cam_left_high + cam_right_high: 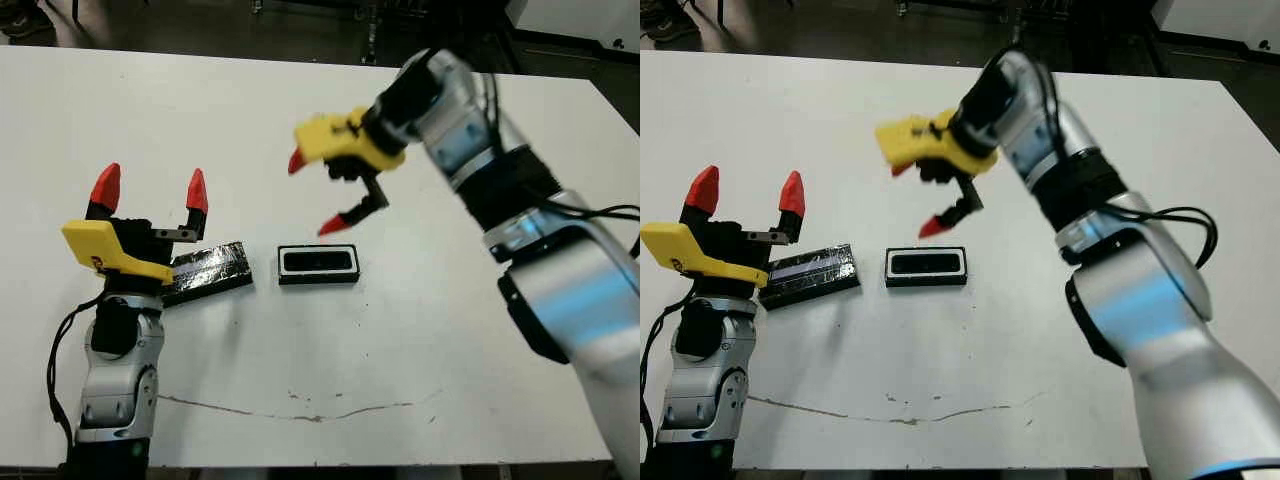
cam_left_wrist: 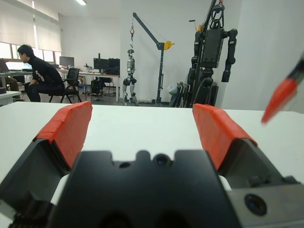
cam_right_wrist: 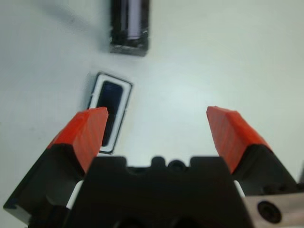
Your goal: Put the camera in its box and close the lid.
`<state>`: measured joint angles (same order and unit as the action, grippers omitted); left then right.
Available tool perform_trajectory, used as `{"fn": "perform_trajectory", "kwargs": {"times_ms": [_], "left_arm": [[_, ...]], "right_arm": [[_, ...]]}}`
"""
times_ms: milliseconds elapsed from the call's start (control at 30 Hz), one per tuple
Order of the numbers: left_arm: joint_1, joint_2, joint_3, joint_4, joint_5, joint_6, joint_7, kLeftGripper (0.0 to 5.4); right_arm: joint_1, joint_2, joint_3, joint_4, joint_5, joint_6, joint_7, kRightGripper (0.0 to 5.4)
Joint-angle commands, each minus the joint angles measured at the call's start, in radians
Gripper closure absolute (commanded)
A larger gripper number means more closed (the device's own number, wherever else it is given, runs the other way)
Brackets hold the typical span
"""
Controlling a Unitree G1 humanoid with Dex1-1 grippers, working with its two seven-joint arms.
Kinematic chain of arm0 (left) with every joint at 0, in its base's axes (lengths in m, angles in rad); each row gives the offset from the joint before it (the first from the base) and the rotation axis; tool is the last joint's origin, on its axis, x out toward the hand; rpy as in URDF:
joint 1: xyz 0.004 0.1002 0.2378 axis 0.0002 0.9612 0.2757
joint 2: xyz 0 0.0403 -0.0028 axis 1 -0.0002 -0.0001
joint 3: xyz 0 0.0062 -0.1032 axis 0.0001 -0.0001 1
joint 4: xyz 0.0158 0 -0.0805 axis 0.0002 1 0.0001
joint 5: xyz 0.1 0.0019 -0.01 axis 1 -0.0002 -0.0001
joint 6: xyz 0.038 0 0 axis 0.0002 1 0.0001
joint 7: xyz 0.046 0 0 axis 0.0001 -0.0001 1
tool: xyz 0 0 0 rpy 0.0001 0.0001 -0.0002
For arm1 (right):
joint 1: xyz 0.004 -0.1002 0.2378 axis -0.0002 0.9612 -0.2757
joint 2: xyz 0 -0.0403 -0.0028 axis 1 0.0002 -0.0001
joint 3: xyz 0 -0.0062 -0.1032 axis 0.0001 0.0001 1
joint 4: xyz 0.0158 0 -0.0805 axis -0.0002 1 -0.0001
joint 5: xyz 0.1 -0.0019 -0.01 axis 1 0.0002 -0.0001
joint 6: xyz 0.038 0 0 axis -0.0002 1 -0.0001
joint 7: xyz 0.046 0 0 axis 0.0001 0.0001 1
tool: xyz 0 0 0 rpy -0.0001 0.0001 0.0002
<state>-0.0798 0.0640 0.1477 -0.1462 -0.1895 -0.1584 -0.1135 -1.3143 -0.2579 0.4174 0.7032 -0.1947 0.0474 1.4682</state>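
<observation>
Fingers of both grippers, left (image 1: 150,190) and right (image 1: 318,195), are spread, empty; camera (image 1: 318,262) lies inside box (image 1: 318,278), lid (image 1: 208,272) just beside.

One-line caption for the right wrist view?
Open right gripper above the table; camera seated in the box, lid lying beyond.

I'm in a robotics lab, an open office-like hall with white walls and ceiling strip lights. Past my white table (image 2: 142,118) a small hoist crane (image 2: 149,42) stands on the floor with a humanoid robot (image 2: 129,76) hanging beside it. A bigger dark humanoid (image 2: 212,47) hangs on a frame to the other side. Off by the windows, a person (image 2: 40,76) sits at a row of desks (image 2: 90,75) with monitors (image 2: 107,63) and office chairs.
</observation>
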Motion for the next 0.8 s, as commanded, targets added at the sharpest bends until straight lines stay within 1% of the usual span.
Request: {"fn": "perform_trajectory", "kwargs": {"times_ms": [33,100,133,167,233,300,367,467,567,633,733,800], "left_arm": [[0.009,0.014,0.009,-0.005,0.001,0.009,0.001,0.00],[0.009,0.017,0.014,-0.009,-0.005,0.013,-0.001,0.00],[0.009,0.020,0.017,-0.011,-0.008,0.013,-0.003,0.00],[0.010,0.023,0.019,-0.013,-0.010,0.014,-0.005,0.00],[0.012,0.034,0.021,-0.020,-0.009,0.017,-0.014,0.00],[0.013,0.041,0.023,-0.028,-0.004,0.025,-0.014,0.00],[0.013,0.047,0.024,-0.039,-0.004,0.036,-0.016,0.00],[0.012,0.061,0.027,-0.052,-0.010,0.047,-0.026,0.00],[0.010,0.082,0.035,-0.061,-0.012,0.053,-0.039,0.00],[0.011,0.106,0.041,-0.071,-0.004,0.057,-0.051,0.00],[0.019,0.155,0.051,-0.091,-0.007,0.078,-0.083,0.00],[0.026,0.208,0.056,-0.105,-0.010,0.094,-0.131,0.00]], "right_arm": [[0.044,-0.065,-0.086,-0.073,0.041,0.085,-0.083,0.01],[0.093,-0.089,-0.132,-0.149,0.057,0.180,-0.149,0.01],[0.127,-0.097,-0.164,-0.200,0.072,0.250,-0.191,0.10],[0.159,-0.104,-0.192,-0.245,0.090,0.305,-0.226,0.20],[0.232,-0.117,-0.246,-0.328,0.123,0.361,-0.299,0.41],[0.308,-0.124,-0.292,-0.409,0.148,0.382,-0.378,0.76],[0.391,-0.115,-0.345,-0.482,0.178,0.385,-0.464,1.09],[0.494,-0.092,-0.415,-0.547,0.229,0.359,-0.578,1.59],[0.566,-0.079,-0.467,-0.557,0.283,0.325,-0.648,2.09],[0.611,-0.080,-0.487,-0.559,0.303,0.283,-0.688,2.44],[0.665,-0.086,-0.506,-0.555,0.322,0.221,-0.731,2.94],[0.697,-0.092,-0.512,-0.561,0.324,0.200,-0.763,3.30]]}}
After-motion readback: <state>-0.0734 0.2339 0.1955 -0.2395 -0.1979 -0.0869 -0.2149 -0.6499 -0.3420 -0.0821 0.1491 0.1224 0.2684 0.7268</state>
